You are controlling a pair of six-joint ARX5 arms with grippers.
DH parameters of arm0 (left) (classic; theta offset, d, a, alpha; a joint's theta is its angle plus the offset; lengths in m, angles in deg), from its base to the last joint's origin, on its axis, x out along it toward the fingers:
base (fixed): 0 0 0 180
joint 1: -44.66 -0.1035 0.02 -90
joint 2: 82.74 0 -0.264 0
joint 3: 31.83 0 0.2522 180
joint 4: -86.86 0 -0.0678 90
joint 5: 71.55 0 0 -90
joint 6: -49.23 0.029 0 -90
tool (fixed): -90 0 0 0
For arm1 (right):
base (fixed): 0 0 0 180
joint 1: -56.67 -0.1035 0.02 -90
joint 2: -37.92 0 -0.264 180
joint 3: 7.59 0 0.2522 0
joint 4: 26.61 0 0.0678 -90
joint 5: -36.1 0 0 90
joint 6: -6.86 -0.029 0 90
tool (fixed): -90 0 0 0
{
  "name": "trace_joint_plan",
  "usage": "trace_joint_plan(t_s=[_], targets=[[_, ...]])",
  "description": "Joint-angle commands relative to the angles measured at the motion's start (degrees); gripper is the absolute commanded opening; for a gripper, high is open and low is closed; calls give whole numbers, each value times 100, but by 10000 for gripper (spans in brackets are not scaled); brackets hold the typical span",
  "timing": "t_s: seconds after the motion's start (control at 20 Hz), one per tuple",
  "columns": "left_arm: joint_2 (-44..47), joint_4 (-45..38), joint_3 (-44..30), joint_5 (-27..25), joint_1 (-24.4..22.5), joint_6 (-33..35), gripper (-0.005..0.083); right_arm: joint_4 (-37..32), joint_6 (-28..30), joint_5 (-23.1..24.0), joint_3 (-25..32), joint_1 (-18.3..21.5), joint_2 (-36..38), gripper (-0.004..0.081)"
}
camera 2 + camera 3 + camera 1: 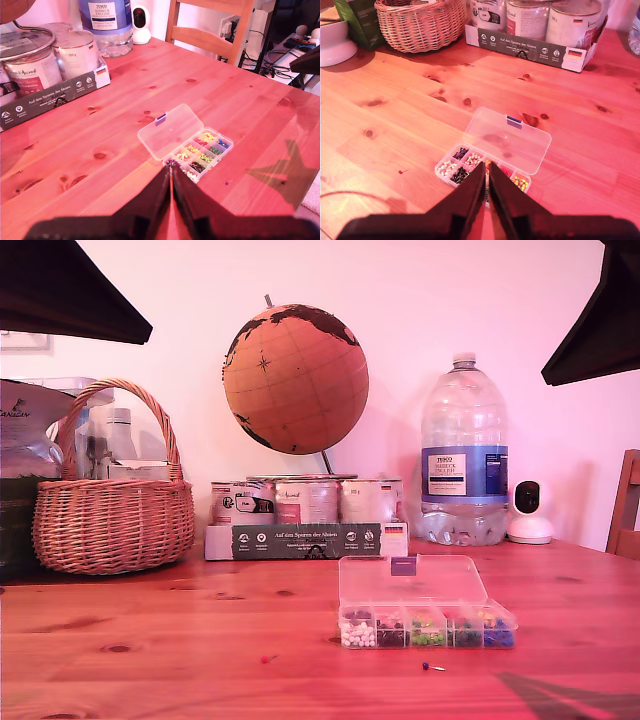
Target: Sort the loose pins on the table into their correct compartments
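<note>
Both pairs of fingers, on my first gripper point(170, 176) and my second gripper point(487, 172), are pressed together, holding nothing. The red-headed pin point(402, 171) and blue-headed pin point(226, 182) lie on the reddish pine desk point(150, 640), apart from the fingers, beside the clear plastic compartment box point(428, 628). Such thin pins could easily slip or be pushed away.

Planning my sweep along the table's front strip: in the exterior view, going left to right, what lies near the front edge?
Tiny red-headed pin → clear plastic compartment box with its lid open → tiny blue-headed pin with a thin metal needle, just in front of the box's middle sections, so their order overlaps slightly.
</note>
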Motion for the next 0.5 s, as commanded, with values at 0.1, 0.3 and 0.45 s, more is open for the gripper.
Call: trace_joint_plan(t_s=[0.1,0.3,0.45], targets=[[-46,422,221,612,-11,-490,-24,756,-151,-214,-380,-24,7,-12],[-46,474,221,614,-7,-490,-24,772,-153,-238,-380,-24,7,-12],[-50,730,251,699,-7,-490,-24,894,-153,-627,-389,-26,-9,-12]])
